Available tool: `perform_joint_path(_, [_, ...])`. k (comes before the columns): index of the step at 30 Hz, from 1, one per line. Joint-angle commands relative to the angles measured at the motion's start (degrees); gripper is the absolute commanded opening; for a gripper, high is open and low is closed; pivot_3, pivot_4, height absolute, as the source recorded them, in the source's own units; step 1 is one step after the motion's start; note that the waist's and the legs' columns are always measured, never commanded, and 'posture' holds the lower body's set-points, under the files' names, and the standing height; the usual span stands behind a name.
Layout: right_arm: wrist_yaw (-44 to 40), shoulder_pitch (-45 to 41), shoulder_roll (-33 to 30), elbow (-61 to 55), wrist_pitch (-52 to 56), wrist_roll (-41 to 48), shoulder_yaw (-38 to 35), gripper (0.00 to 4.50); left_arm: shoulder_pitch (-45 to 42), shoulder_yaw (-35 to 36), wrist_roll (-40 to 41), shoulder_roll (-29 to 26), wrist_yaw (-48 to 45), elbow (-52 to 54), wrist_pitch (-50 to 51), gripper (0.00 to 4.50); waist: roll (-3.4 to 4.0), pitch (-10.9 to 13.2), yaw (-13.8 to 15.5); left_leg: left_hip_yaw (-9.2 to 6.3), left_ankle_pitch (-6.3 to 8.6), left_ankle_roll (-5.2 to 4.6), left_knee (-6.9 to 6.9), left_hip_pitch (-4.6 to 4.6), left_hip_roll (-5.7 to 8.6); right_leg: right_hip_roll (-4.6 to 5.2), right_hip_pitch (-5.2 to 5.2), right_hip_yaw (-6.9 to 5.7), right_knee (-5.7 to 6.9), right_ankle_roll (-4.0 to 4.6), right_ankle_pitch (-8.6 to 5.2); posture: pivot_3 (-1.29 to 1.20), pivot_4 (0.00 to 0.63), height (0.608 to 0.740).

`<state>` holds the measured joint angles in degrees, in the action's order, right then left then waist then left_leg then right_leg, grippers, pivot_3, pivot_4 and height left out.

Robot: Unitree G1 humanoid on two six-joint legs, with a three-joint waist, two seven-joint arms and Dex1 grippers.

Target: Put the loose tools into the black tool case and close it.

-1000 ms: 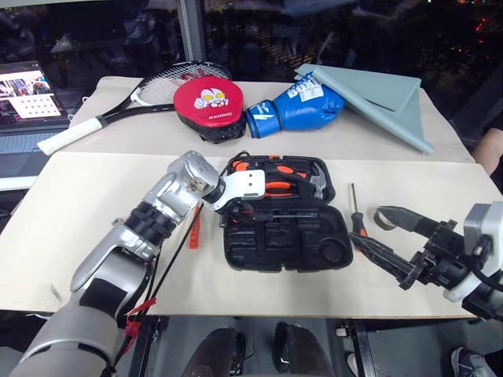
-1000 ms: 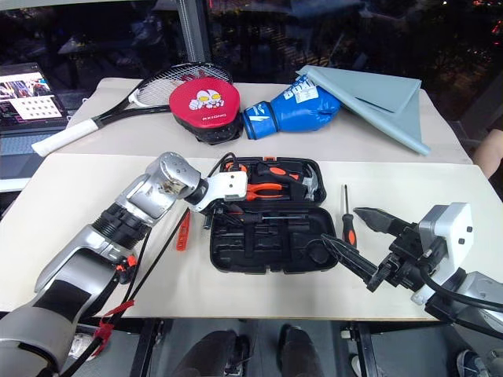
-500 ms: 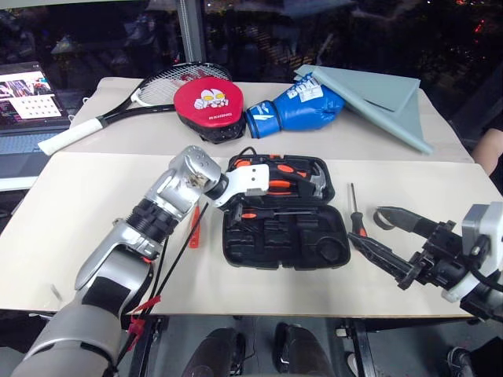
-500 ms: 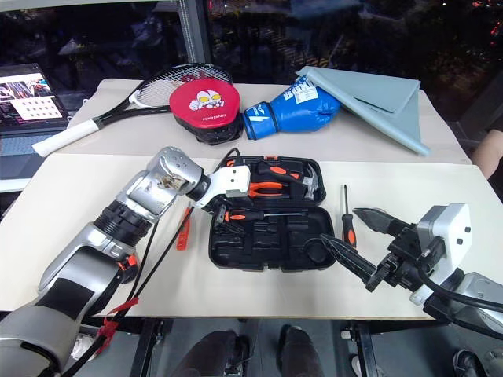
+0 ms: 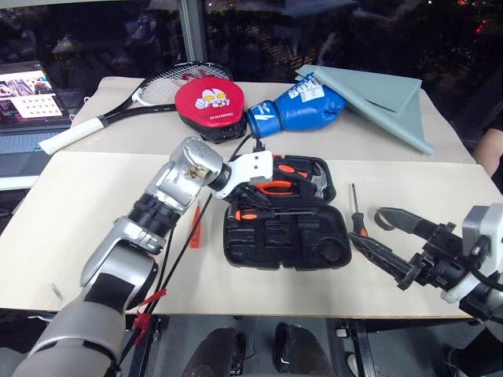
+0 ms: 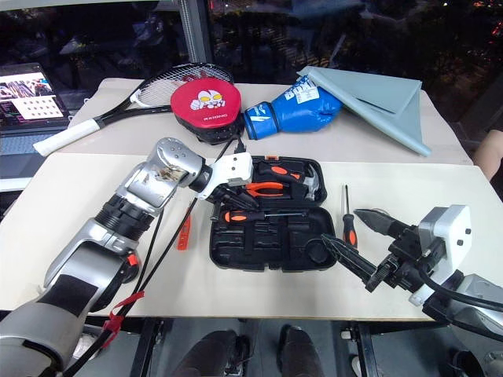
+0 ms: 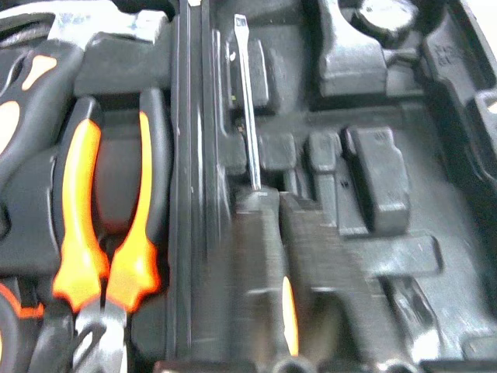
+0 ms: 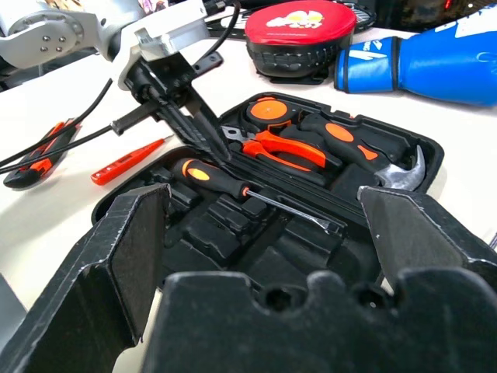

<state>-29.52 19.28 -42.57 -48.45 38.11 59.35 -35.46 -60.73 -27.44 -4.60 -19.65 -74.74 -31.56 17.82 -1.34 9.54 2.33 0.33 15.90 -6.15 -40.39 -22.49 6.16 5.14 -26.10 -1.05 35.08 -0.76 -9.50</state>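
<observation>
At frame centre, a stiff, light screwdriver [image 6: 255, 215], best gripped by its handle, is lain in the black tool case [image 6: 275, 250]; the left gripper [image 6: 236, 196] jaws are closed empty above it, the right gripper [image 6: 357, 239] jaws spread wide.

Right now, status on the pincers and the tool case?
Left pincer shut above screwdriver lying in open tool case. Right pincer open, empty. Second screwdriver and tester screwdriver on the table.

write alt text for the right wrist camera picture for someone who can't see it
The left gripper, shut, reaches down over a black-and-orange screwdriver lying in the open black tool case. Orange-handled pliers and a hammer sit in the case; a slim orange tester screwdriver lies on the table beside it.
</observation>
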Motion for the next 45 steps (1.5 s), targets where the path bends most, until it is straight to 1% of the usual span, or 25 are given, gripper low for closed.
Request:
perform_joint_path(1, [0.4,0.1,0.0,-1.3,-1.8,0.8,-1.6,4.5,-0.4,-1.2,-2.0,-0.4,-0.5,1.4,-3.3,0.03,0.0,0.0,0.0,0.0,0.0,0.0,0.0,0.0,0.0,0.0,0.0,0.0,0.0,0.0,0.0,0.0,0.15,0.732])
perform_joint_path(6, [0.8,-0.3,0.1,-1.0,-1.8,0.5,-0.9,4.5,0.8,-2.8,-4.1,-0.3,-0.2,1.7,-6.4,0.03,0.0,0.0,0.0,0.0,0.01,-0.01,0.0,0.0,0.0,0.0,0.01,0.01,0.0,0.0,0.0,0.0,0.15,0.732])
perform_joint_path(12, [1.0,-1.0,0.0,-0.6,-2.0,0.3,-0.3,4.5,1.1,-4.9,-7.8,0.4,2.2,-2.2,-12.8,0.03,0.03,-0.2,0.0,0.0,0.02,-0.02,0.0,0.08,-0.01,0.01,0.1,0.02,0.0,0.0,0.0,0.0,0.15,0.732])
perform_joint_path(16, [0.9,-1.0,0.2,-0.4,-2.2,-0.3,0.1,4.5,0.7,-4.5,-8.3,1.7,3.1,-4.7,-14.3,0.03,0.08,-0.2,0.1,0.0,0.05,-0.06,-0.01,0.2,-0.02,0.01,0.26,0.02,-0.02,-0.01,0.01,0.0,0.15,0.732])
perform_joint_path(18, [0.7,-0.9,0.3,-0.3,-2.4,-0.7,0.3,4.5,0.2,-3.8,-8.3,2.3,3.8,-5.8,-15.1,0.03,0.08,-0.2,0.2,0.0,0.17,-0.28,-0.02,0.29,-0.03,0.01,0.38,0.01,-0.03,-0.04,0.0,0.0,0.15,0.732])
perform_joint_path(24, [0.7,0.1,0.6,0.4,-2.9,-4.4,1.0,4.5,-1.3,2.4,-2.9,1.9,1.9,-5.2,-11.9,0.03,0.07,-0.2,0.0,-0.01,0.17,-0.28,-0.03,0.43,-0.03,0.01,0.58,-0.02,-0.07,-0.09,0.0,0.0,0.15,0.732])
perform_joint_path(26, [2.0,0.4,0.9,1.5,-2.9,-7.4,1.5,4.5,-1.3,6.7,2.5,0.7,-1.5,-2.4,-6.4,0.03,0.08,-0.2,-0.1,0.01,0.11,-0.19,-0.03,0.34,-0.03,0.0,0.42,-0.01,-0.05,-0.09,0.0,0.0,0.15,0.732])
perform_joint_path(27, [3.0,0.8,1.1,2.1,-2.5,-8.8,1.5,4.5,-1.4,9.8,6.4,-0.6,-3.9,-0.2,-1.2,0.53,0.08,-0.2,-0.2,0.01,0.09,-0.16,-0.04,0.24,-0.02,-0.01,0.29,-0.01,-0.02,-0.09,0.0,0.0,0.15,0.732])
perform_joint_path(28, [3.9,1.6,1.6,2.7,-2.0,-9.7,0.7,4.5,-1.2,13.1,10.5,-1.9,-5.7,2.3,3.3,0.71,0.08,-0.2,-0.3,0.04,0.07,-0.14,-0.06,0.09,-0.03,-0.03,0.09,0.01,0.01,-0.08,0.01,0.0,0.15,0.732])
perform_joint_path(31, [5.8,4.7,3.7,3.6,-1.1,-9.0,-4.1,4.5,1.1,20.3,21.4,-7.5,-12.0,10.9,14.4,1.82,0.09,-0.2,-0.5,0.03,0.02,-0.13,-0.14,-0.15,-0.04,-0.12,-0.23,0.03,0.17,-0.05,0.0,0.0,0.15,0.732])
perform_joint_path(34, [6.3,8.2,5.0,3.6,-0.8,-8.2,-8.6,4.5,3.4,22.3,26.9,-11.0,-14.4,17.8,20.1,2.85,0.24,-0.3,-0.9,0.0,0.03,-0.11,-0.13,-0.14,-0.07,-0.21,-0.25,0.05,0.15,-0.02,-0.01,0.0,0.15,0.732])
perform_joint_path(36, [6.0,12.4,6.3,2.9,-0.6,-6.8,-13.1,4.5,4.4,22.7,29.3,-13.0,-15.4,21.5,22.6,3.59,0.25,-0.3,-0.5,-0.04,0.03,-0.1,-0.13,0.05,-0.04,-0.2,-0.02,0.02,0.06,-0.04,-0.02,0.0,0.15,0.732])
perform_joint_path(37, [5.4,15.3,7.4,2.2,-0.7,-6.5,-15.4,4.5,4.9,22.8,30.1,-14.0,-15.9,22.8,23.1,3.9,0.25,-0.3,-0.1,-0.04,0.26,0.31,-0.13,0.13,-0.04,-0.19,0.0,0.02,-0.02,-0.06,-0.03,0.0,0.15,0.732])
perform_joint_path(38, [4.5,17.9,8.3,1.8,-1.0,-6.2,-17.5,4.5,5.2,22.8,30.8,-14.6,-16.0,23.8,23.4,4.22,0.25,-0.3,0.2,-0.04,0.29,0.38,-0.13,0.19,-0.02,-0.17,0.05,0.03,-0.04,-0.08,-0.03,0.0,0.15,0.732])
perform_joint_path(39, [3.9,20.9,9.6,1.3,-1.2,-5.8,-19.5,4.5,5.4,22.8,31.3,-15.0,-16.0,24.5,23.6,4.39,0.25,-0.3,0.3,-0.05,0.3,0.4,-0.14,0.21,-0.02,-0.16,0.09,0.05,-0.03,-0.11,-0.05,0.0,0.15,0.732])
perform_joint_path(42, [1.8,27.7,12.5,0.6,-2.1,-4.6,-23.8,4.5,5.4,22.7,32.7,-15.0,-14.9,25.8,24.3,4.39,0.27,-0.3,0.3,-0.07,0.3,0.44,-0.15,0.5,-0.03,-0.18,0.39,0.12,-0.03,-0.15,-0.07,0.0,0.15,0.732])
perform_joint_path(43, [1.2,29.4,13.2,0.3,-2.4,-4.5,-24.4,4.5,5.6,22.7,33.1,-15.1,-14.8,26.3,24.3,4.39,0.29,-0.3,0.1,-0.07,0.31,0.43,-0.15,0.62,-0.04,-0.18,0.71,0.14,-0.03,-0.19,-0.1,0.0,0.15,0.732])
perform_joint_path(45, [0.4,31.3,13.7,0.2,-2.9,-4.6,-25.0,4.5,6.0,22.6,34.1,-15.2,-14.4,27.6,24.7,4.39,0.3,-0.3,-0.3,-0.07,0.44,0.27,-0.12,0.88,-0.08,-0.18,0.97,0.19,-0.07,-0.72,-0.46,0.0,0.15,0.732])
